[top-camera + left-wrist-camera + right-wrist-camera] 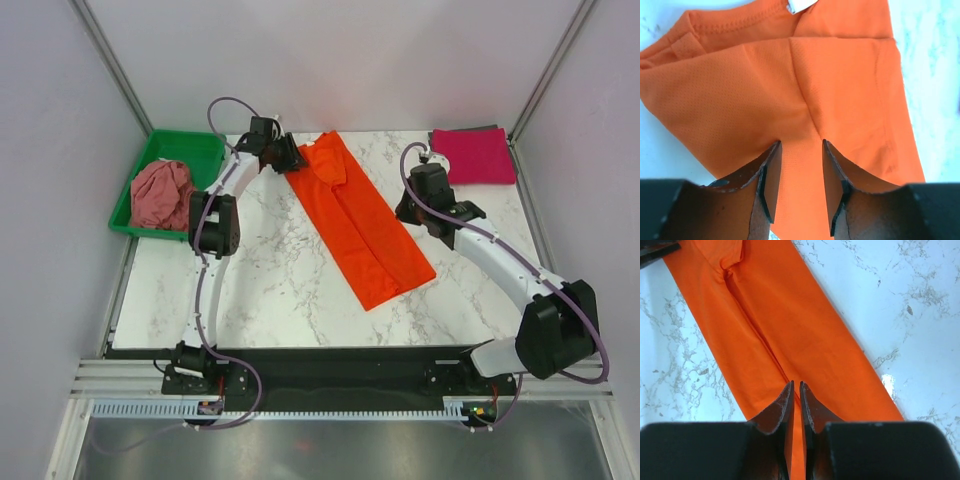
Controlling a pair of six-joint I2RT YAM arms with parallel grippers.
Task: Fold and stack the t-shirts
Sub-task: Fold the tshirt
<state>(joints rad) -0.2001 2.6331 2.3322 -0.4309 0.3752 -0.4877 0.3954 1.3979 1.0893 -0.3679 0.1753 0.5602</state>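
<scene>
The orange shirt (355,225) lies folded into a long strip, slanting across the middle of the frame. My left claw (800,145) sits at its collar end, jaws half parted, no cloth visibly caught. My right claw (796,385) is nearly closed above the strip; I can't tell if it pinches cloth. The pink shirt (475,155) lies folded at upper right, and the rose shirt (162,192) is crumpled in the tray (190,140) at upper left.

First t-shirt (365,230) lies central, second t-shirt (474,155) far right, third t-shirt (160,192) in the left tray (200,148).
</scene>
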